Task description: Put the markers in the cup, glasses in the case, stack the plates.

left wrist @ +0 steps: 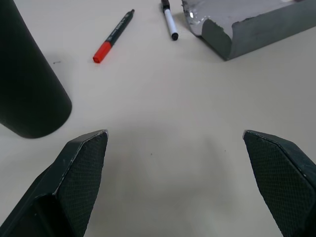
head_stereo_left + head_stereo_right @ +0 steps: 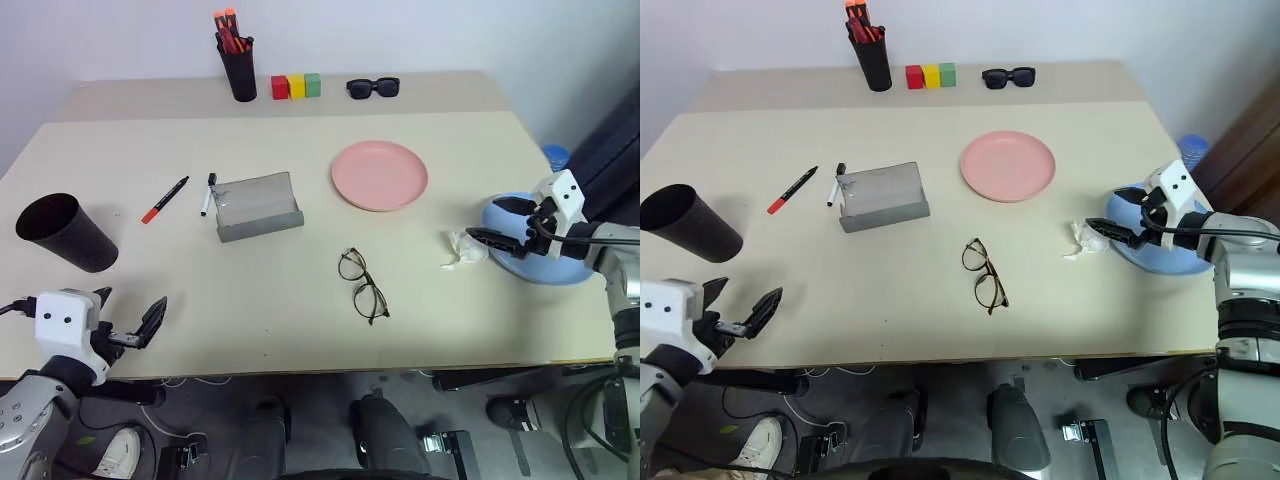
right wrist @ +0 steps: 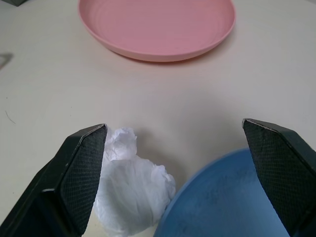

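Right now the right pincer (image 2: pixel 497 222) hangs wide open and empty over the left rim of the light blue plate (image 2: pixel 540 262) at the worktop's (image 2: pixel 250 310) right edge, and the left pincer (image 2: pixel 740 312) is just as wide, empty, low by the front-left corner. That blue plate looks stiff, light and a bit slick, so a pinch across its raised rim seems the sensible hold; the salmon pink plate (image 2: pixel 380 175) waits well apart, toward the middle. The glasses (image 2: pixel 362 285) lie folded near the centre, thin and fragile by the look of them, best taken at the bridge. The case (image 2: pixel 258 207) lies open, with the white marker (image 2: pixel 207 195) just beside it and the red-capped marker (image 2: pixel 164 199) further left, near the black cup (image 2: pixel 65 232). Up close, the right wrist view catches the crumpled tissue (image 3: pixel 131 190) touching the blue rim, while the head view places the whole spread.
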